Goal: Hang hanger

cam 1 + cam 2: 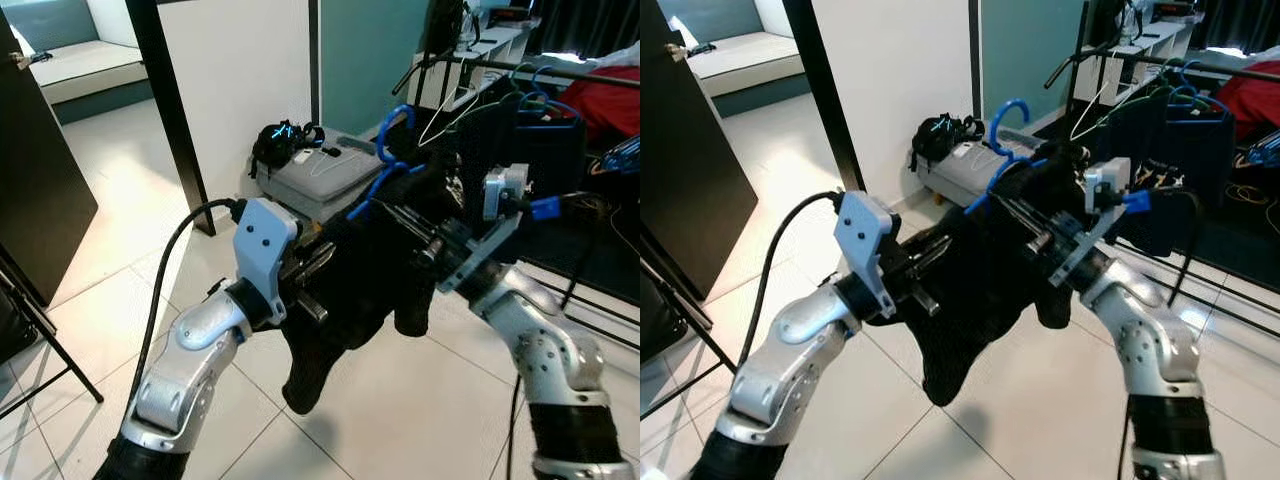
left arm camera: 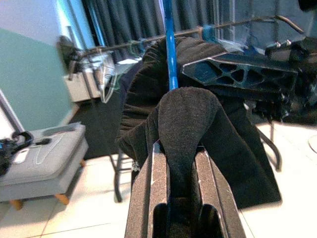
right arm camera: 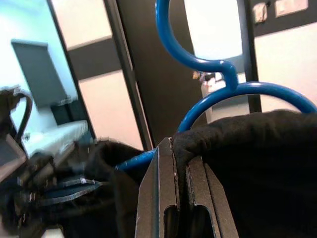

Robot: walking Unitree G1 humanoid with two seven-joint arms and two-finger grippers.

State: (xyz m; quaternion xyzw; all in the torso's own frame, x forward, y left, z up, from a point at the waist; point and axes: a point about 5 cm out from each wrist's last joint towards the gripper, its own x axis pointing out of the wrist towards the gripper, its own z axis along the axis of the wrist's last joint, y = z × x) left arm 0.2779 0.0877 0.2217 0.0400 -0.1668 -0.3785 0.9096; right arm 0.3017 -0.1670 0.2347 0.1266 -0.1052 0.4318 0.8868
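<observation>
Here, a blue hanger (image 1: 388, 160) draped with a black garment (image 1: 350, 290) is held up between both arms, in front of the robot and above a white tiled floor (image 1: 420, 410). The left tool (image 2: 181, 163) is clenched on a fold of the black garment; in the left wrist view the cloth is seen bunched between the two black fingers (image 2: 148, 188), with the blue rod of the hanger rising just behind it. The right tool (image 3: 181, 158) is likewise clamped on the garment's edge, the cloth being pinched between its fingers in the right wrist view, with the hanger's hook curling above it. The hook is pointed upward and away from the robot, and the garment hangs down between the two arms, its lowest part dangling clear of the floor.

Beyond the held hanger, a dark clothes rail (image 1: 520, 66) is seen on the robot's right, with several hangers already on it, among them another blue hanger (image 1: 545, 100) carrying dark clothing. The held hanger is still apart from that rail. A red item (image 1: 610, 100) lies behind the rail. Near the white wall (image 1: 240, 80), a low grey bench (image 1: 320, 185) is standing, with a black bag (image 1: 282, 142) resting on it. A dark door (image 1: 35, 180) is seen on the robot's left.
</observation>
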